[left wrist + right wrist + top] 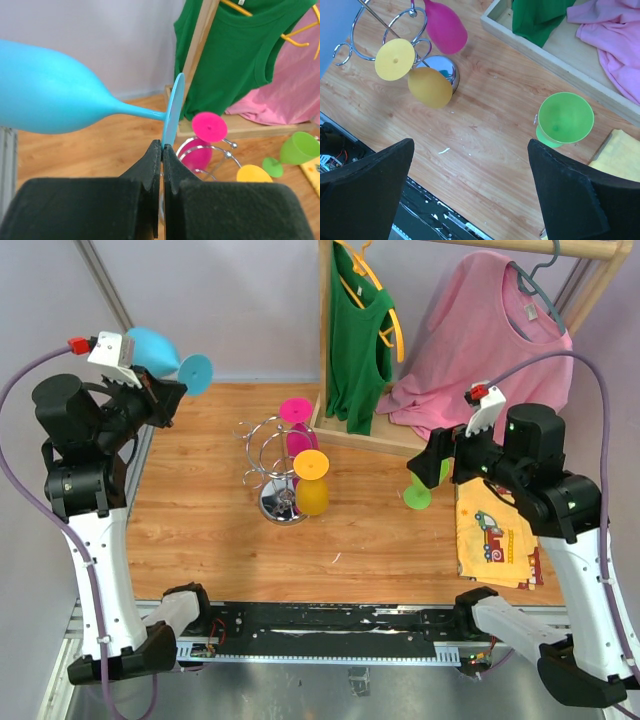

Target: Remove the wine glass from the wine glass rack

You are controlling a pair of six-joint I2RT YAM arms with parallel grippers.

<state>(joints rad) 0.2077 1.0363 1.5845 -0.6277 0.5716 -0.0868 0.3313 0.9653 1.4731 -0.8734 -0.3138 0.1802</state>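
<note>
The silver wire wine glass rack (268, 450) stands mid-table on a round chrome base. A pink glass (297, 420) and a yellow glass (311, 485) hang upside down on it. My left gripper (165, 390) is raised at the far left, away from the rack. It is shut on the round foot of a blue wine glass (150, 348), which lies sideways; in the left wrist view the fingertips (154, 150) pinch the foot's edge (172, 115). My right gripper (470, 165) is open and empty above the table. A green glass (565, 119) stands upright on the table beside it.
A wooden clothes rack (325, 330) at the back carries a green shirt (360, 335) and a pink shirt (490, 335). Its wooden base (555, 67) lies just beyond the green glass. A yellow printed cloth (495, 530) lies at the right, near the front edge.
</note>
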